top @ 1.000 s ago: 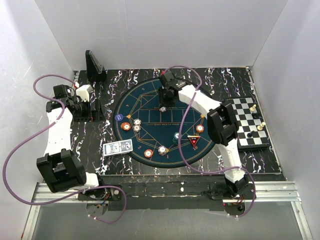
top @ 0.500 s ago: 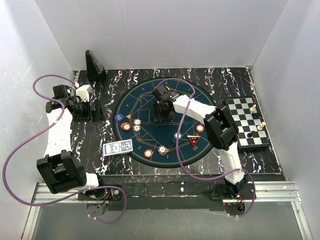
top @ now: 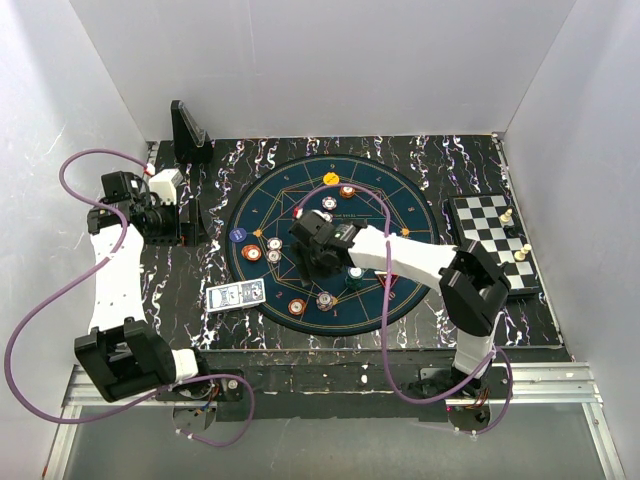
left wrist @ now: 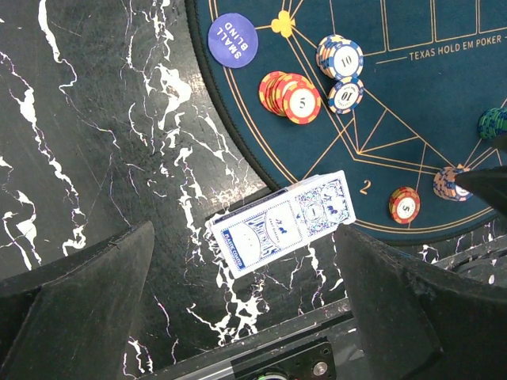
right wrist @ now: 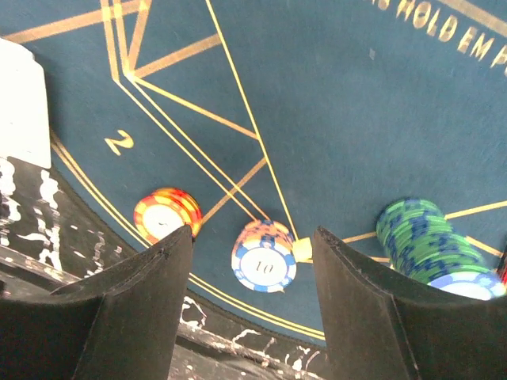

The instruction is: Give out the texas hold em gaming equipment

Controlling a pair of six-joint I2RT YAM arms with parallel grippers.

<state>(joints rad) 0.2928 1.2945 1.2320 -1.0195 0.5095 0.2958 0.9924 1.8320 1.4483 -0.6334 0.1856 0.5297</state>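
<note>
My right gripper (top: 316,252) hovers open low over the round blue mat (top: 400,205). In the right wrist view its fingers (right wrist: 150,277) flank a white-blue "10" chip stack (right wrist: 264,255), with an orange chip (right wrist: 162,214) to the left and a teal stack (right wrist: 420,237) to the right. My left gripper (top: 165,215) is open and empty at the table's left; its wrist view shows the blue-white card deck (left wrist: 281,223) ahead of it. The deck (top: 236,295) lies off the mat's near-left rim. Further chips (top: 328,203) sit at the mat's far side. The red-black marker is partly hidden.
A chessboard with pieces (top: 495,245) lies at the right. A black upright stand (top: 187,133) is at the back left. A blue "small blind" disc (left wrist: 233,39) and several chips (left wrist: 291,96) lie by the mat's left rim. The right arm's cable loops over the mat.
My right arm has swung from the mat's far side to its near-left part, uncovering chips at the far side and partly covering the marker. The left arm has barely moved.
</note>
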